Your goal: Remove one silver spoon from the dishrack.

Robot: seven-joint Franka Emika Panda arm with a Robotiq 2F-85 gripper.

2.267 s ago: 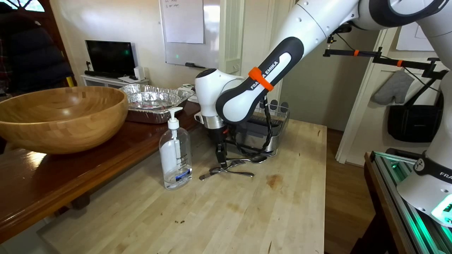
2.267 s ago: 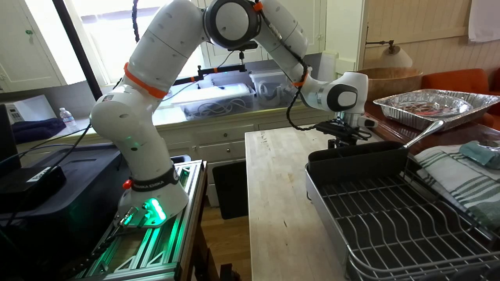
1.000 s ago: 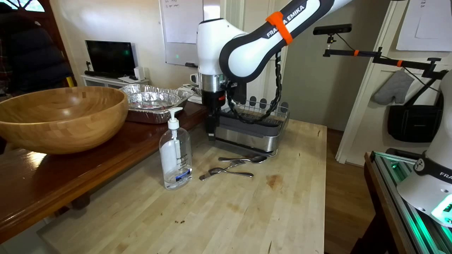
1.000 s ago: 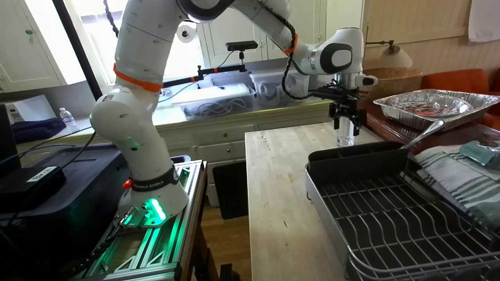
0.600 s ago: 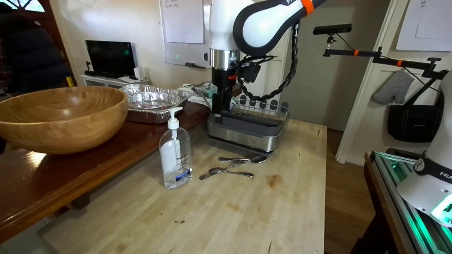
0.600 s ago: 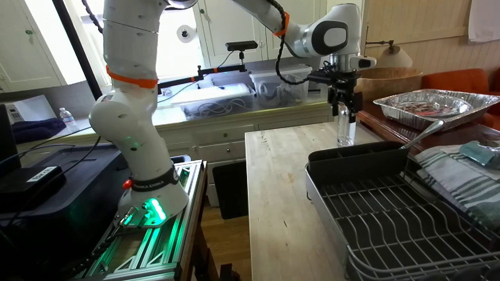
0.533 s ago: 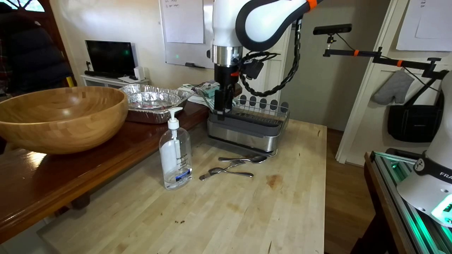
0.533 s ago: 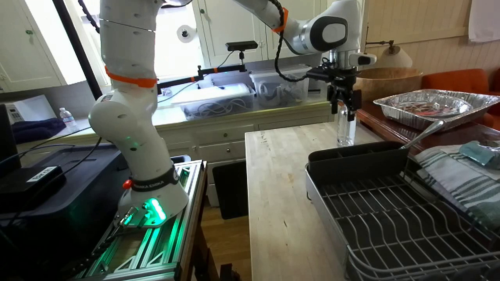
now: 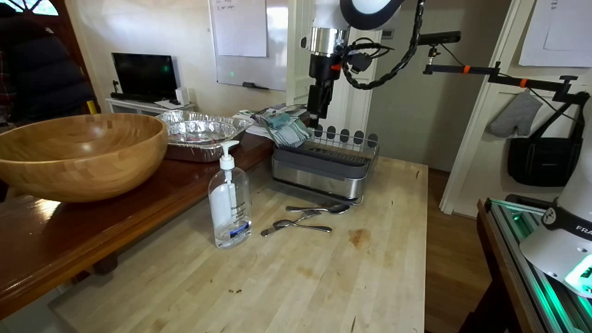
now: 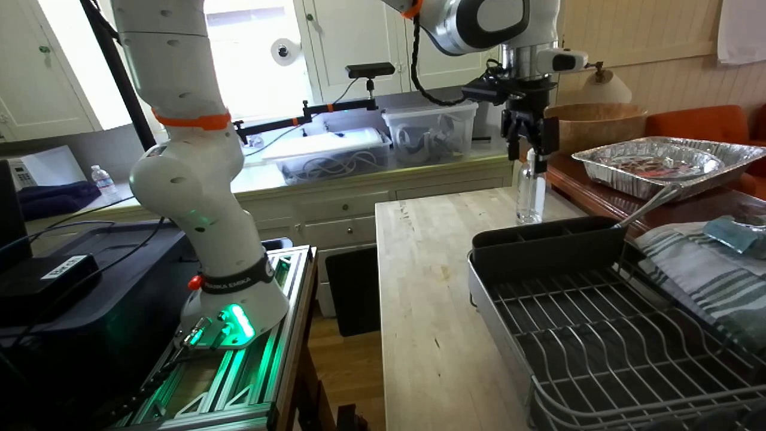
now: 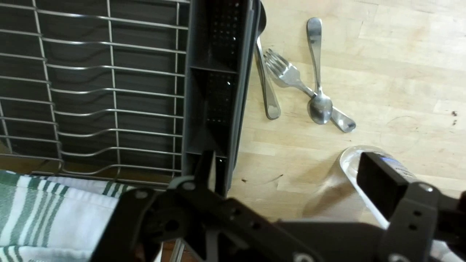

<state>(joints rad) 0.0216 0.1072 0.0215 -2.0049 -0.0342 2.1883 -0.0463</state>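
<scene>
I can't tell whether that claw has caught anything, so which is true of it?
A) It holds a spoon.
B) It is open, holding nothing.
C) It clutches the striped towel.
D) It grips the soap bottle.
B: in the wrist view the gripper has its fingers wide apart with nothing pinched; an exterior view shows the soap bottle standing apart from it.

Spoon [image 11: 317, 69] across fork [image 11: 291, 76] on table [image 9: 379, 268], near dishrack [image 9: 319, 178]
</scene>
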